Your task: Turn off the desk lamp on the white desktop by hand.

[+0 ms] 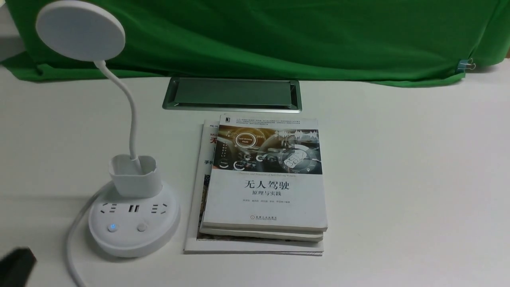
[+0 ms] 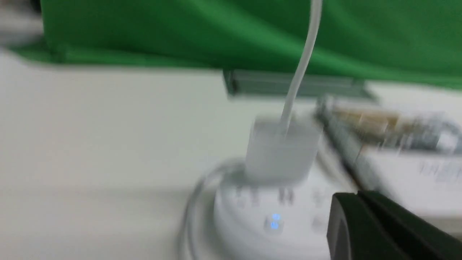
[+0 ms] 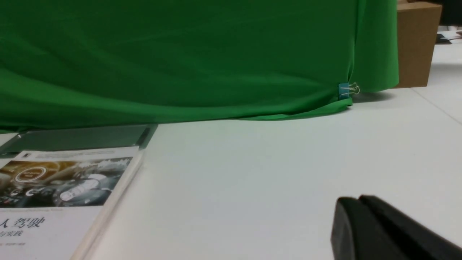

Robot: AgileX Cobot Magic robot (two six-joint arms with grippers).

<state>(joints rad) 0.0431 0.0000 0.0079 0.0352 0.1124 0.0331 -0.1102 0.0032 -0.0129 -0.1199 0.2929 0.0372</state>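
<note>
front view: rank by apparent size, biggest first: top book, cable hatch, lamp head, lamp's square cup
1. top book, largest.
2. cable hatch, clearly smaller than the book, though it lies farther back, so it looks reduced.
3. lamp head, a disc narrower than the hatch.
4. square cup, smallest.

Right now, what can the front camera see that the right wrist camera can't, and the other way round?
Only the front view shows the desk lamp, its round head, bendy neck, lit blue button and white cord, plus the tip of the left pincer at the near left corner.

Only the right wrist view shows the brown cardboard box past the cloth's edge, and the right pincer, its fingers pressed together.

Both show the green cloth, the blue binder clip, the grey cable hatch, the top book and the white desktop.
</note>
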